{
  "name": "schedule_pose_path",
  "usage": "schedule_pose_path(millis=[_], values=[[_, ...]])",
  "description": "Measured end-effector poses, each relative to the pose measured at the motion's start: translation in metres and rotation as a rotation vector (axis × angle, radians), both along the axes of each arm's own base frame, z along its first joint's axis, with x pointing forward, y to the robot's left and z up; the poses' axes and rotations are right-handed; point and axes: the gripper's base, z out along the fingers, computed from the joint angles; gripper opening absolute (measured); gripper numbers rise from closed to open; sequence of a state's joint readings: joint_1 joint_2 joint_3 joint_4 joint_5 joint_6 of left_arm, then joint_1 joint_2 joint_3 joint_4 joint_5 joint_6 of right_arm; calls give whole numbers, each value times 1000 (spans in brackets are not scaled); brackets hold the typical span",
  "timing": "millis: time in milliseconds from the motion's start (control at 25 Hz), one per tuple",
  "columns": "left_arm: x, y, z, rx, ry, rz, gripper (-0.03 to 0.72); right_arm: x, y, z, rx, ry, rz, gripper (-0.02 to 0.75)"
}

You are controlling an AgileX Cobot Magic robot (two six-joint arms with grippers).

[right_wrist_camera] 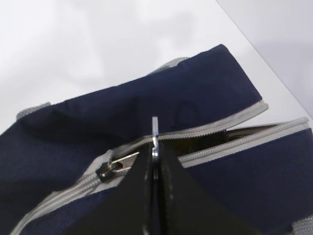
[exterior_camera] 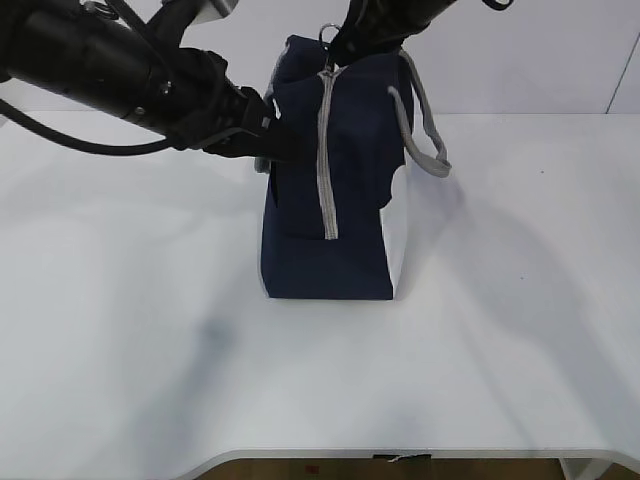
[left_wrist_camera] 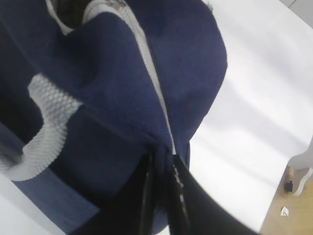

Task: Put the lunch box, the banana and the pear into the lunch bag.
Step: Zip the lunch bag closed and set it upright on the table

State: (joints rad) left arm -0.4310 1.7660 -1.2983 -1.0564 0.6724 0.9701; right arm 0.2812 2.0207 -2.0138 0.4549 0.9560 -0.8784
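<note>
The navy lunch bag (exterior_camera: pixel 330 200) stands upright in the middle of the white table. My left gripper (exterior_camera: pixel 268 140) is slightly open at a fold of the bag's fabric (left_wrist_camera: pixel 122 73) beside the grey zipper on its left side. At the top of the bag, my right gripper (exterior_camera: pixel 336 42) is shut on the metal ring pull (right_wrist_camera: pixel 154 128), just above the zipper slider (right_wrist_camera: pixel 108 169). To the right of the pull, the zipper (right_wrist_camera: pixel 230 139) gapes open. The lunch box, the banana and the pear are out of view.
Grey strap handles (exterior_camera: pixel 425 130) hang off the bag's right side. The white table (exterior_camera: pixel 150 330) stretches around the bag to its front edge (exterior_camera: pixel 320 455). Behind it is a white wall. Both black arms reach in from above.
</note>
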Motion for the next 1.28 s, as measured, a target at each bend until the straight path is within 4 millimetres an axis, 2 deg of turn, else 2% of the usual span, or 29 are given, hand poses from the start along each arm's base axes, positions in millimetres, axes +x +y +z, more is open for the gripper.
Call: schedule_pose_path(millis=[440, 680, 960, 1280], values=[[-1, 0, 0, 3, 7, -15, 46, 5, 3, -9, 6, 12, -14, 6], [-2, 0, -2, 22, 5, -32, 47, 3, 2, 1, 2, 16, -6, 6], [4, 15, -2, 28, 21, -22, 48, -8, 0, 16, -49, 72, 54, 6], [16, 30, 11, 32, -7, 4, 49, -14, -4, 13, -96, 139, 83, 6]])
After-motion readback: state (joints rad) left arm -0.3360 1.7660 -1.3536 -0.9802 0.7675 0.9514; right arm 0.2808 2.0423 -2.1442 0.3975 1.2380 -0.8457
